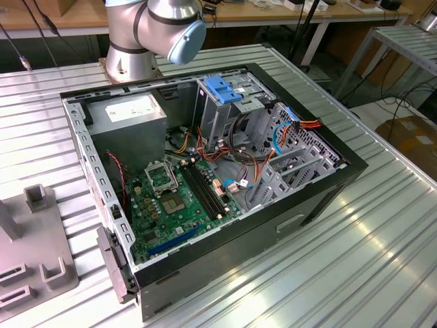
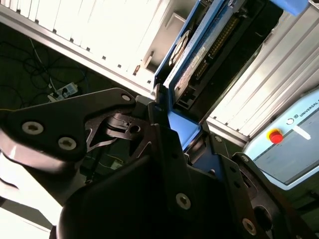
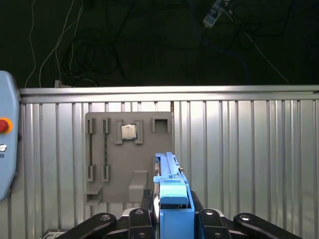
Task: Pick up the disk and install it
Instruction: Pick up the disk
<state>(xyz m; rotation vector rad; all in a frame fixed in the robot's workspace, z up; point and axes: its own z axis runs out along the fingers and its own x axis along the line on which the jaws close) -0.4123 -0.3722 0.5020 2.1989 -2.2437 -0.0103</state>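
Both jaws of the gripper were closed on the disk, pinching its blue bracket edge-on. In the second wrist view too, the disk stuck out beyond the jaws, held clear of the table and outside the case.

The hold looked slim to me, with only 1 thin edge clamped, so a knock could twist the disk or let it slip. The cage, at the exterior view's upper middle, had loose cables just beside it. These could snag the bracket, and a tilted entry could jam it.

The table was bare ribbed metal, shiny, with the case lying open on it. A grey tray sat at the exterior view's lower left, carrying 1 chip. Past the table edge lay a dark floor strewn with wires. Wooden benches stood behind the arm.
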